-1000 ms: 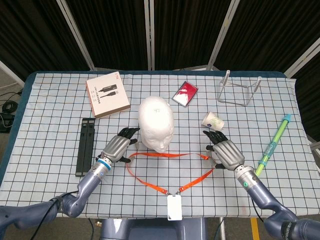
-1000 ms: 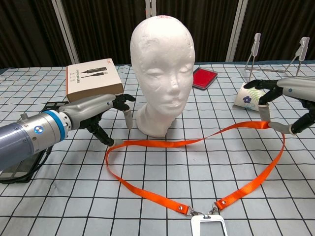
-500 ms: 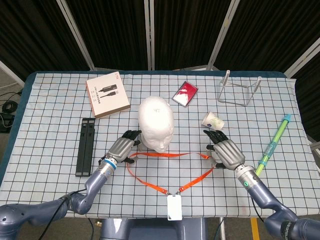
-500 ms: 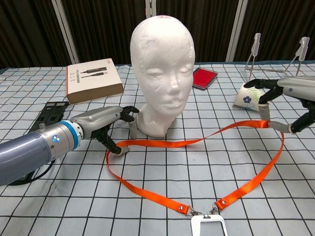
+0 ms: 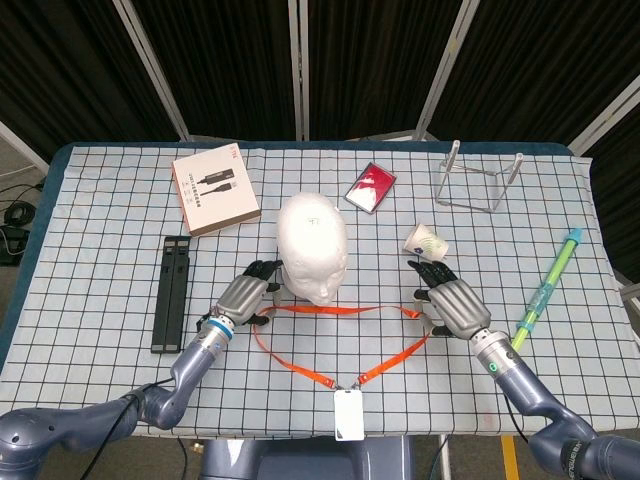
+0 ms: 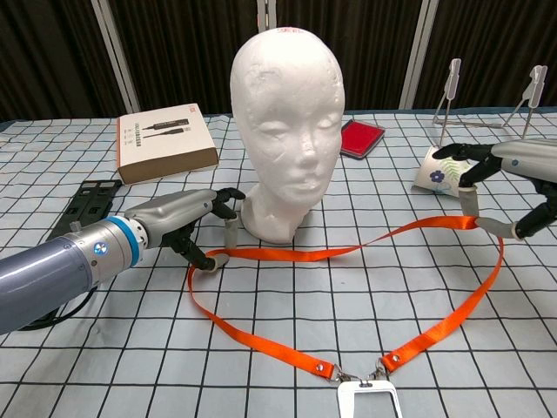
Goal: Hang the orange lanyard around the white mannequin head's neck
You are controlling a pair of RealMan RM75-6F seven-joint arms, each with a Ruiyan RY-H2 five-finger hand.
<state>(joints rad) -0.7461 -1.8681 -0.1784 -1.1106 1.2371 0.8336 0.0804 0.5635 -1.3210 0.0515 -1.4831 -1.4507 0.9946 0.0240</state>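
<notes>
The white mannequin head [image 5: 313,248] [image 6: 287,131] stands upright at mid-table. In front of it the orange lanyard [image 5: 320,310] [image 6: 287,253] lies in a wide loop, its white badge [image 5: 348,414] at the near edge. My left hand [image 5: 243,297] [image 6: 178,228] is low at the loop's left bend, beside the mannequin's base. Its thumb tip rests on the strap, and the other fingers are curled just above it. My right hand [image 5: 452,303] [image 6: 513,187] pinches the loop's right bend and holds it slightly off the cloth.
A brown box [image 5: 215,190] lies back left, with a black folded stand [image 5: 173,290] at the left. Behind the head are a red case [image 5: 371,186] and a wire rack [image 5: 480,180]. A paper cup [image 5: 425,241] lies just beyond my right hand, a green-blue pen [image 5: 548,285] far right.
My left hand has dropped to the table. The right hand and its raised strap have stayed put.
</notes>
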